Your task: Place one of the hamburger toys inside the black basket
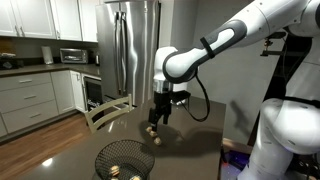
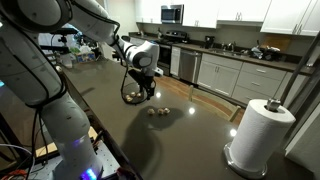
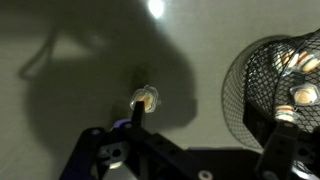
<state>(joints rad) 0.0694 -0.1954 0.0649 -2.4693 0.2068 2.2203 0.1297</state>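
So here's what we've got: one round black wire-mesh basket [image 1: 104, 153] sitting on the dark glossy tabletop [image 1: 205, 140], close to the near edge in an exterior view. In the wrist view the basket [image 3: 243, 75] is off to the right, and we count at least three small tan hamburger toys [image 3: 301, 97] already inside it. The mesh hides enough that we can't rule out more.

Out on the bare table, we count three loose toys in both exterior views, clustered right under the arm. In the wrist view only one loose toy [image 3: 146, 98] shows up.

The gripper [image 1: 157, 118] hovers low over those three loose toys with its fingers spread wide and nothing between them. From the wrist camera the gripper [image 3: 195, 130] has one fingertip [image 3: 130, 112] just beside the loose toy, and we can't tell if they're touching.

There's also one white paper towel roll [image 2: 263, 125] standing upright, well apart from all of it.
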